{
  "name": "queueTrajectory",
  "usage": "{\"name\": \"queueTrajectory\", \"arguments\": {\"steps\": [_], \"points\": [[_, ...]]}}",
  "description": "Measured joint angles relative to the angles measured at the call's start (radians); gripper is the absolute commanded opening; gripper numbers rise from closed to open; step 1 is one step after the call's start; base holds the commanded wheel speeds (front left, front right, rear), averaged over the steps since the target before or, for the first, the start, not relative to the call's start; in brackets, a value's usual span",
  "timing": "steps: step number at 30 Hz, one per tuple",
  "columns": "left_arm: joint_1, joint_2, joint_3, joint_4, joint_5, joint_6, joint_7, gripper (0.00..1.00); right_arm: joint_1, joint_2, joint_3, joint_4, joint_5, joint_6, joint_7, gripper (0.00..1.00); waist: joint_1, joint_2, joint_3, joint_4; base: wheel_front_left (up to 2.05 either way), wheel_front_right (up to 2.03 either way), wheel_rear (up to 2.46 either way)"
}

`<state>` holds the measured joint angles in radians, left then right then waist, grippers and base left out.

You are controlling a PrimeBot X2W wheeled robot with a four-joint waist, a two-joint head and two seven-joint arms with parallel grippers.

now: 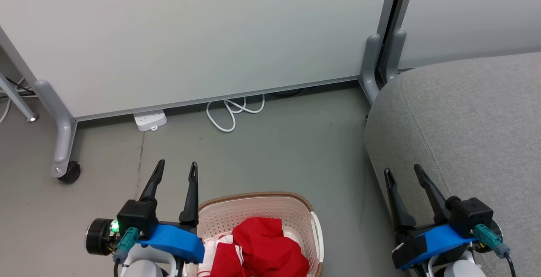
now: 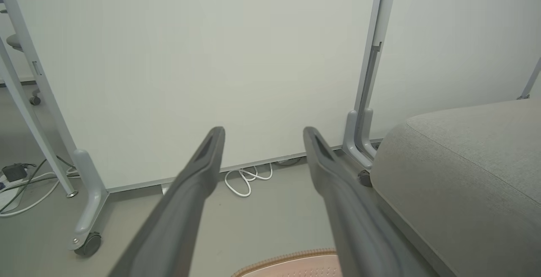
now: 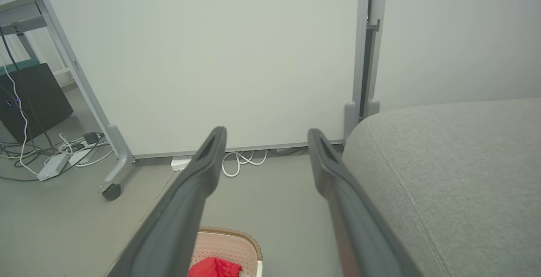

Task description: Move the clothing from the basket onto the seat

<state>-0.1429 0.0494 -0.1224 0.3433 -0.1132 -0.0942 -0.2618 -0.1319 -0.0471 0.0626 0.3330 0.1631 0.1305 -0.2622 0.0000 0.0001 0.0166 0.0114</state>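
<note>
The cream basket (image 1: 296,211) with a brown rim sits on the floor at the bottom centre of the head view. Bright red clothing (image 1: 264,247) with white striped trim is heaped inside it. My left gripper (image 1: 176,170) hovers open just left of the basket, nothing between its fingers. My right gripper (image 1: 402,172) is open over the left edge of the grey seat (image 1: 473,116). The left wrist view catches the basket rim (image 2: 287,260) and the seat (image 2: 465,175). In the right wrist view the basket (image 3: 230,243), a bit of clothing (image 3: 215,267) and the seat (image 3: 448,175) appear.
White partition panels (image 1: 203,36) on wheeled grey feet (image 1: 63,158) stand behind. A white power strip (image 1: 150,120) and coiled cable (image 1: 232,112) lie at the panel's base. Grey floor (image 1: 270,154) stretches between basket and panels. More cables and a dark box (image 3: 34,99) sit far left.
</note>
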Motion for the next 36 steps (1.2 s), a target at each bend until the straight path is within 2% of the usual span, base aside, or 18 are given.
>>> {"name": "queueTrajectory", "arguments": {"steps": [9, 19, 36], "points": [[-0.06, 0.009, -0.047, 0.083, 0.035, -0.021, -0.001, 1.0, -0.015, 0.0, 0.009, -0.001, 0.005, 0.0, 0.0, 1.0, 0.0, 0.0, 0.028, -0.009, 0.0, 0.0, 0.0], [-0.2, 0.075, -0.161, 0.271, 0.051, -0.035, -0.001, 1.0, -0.067, 0.0, 0.038, -0.012, 0.013, 0.0, 0.0, 1.0, 0.0, 0.0, 0.114, -0.052, 0.0, 0.0, 0.0], [-0.455, 0.209, -0.575, 0.628, -0.034, -0.035, -0.001, 1.0, -0.198, -0.001, 0.07, -0.054, 0.043, 0.0, 0.0, 1.0, 0.0002, 0.0, 0.35, -0.139, 0.0, 0.0, 0.0]]}}
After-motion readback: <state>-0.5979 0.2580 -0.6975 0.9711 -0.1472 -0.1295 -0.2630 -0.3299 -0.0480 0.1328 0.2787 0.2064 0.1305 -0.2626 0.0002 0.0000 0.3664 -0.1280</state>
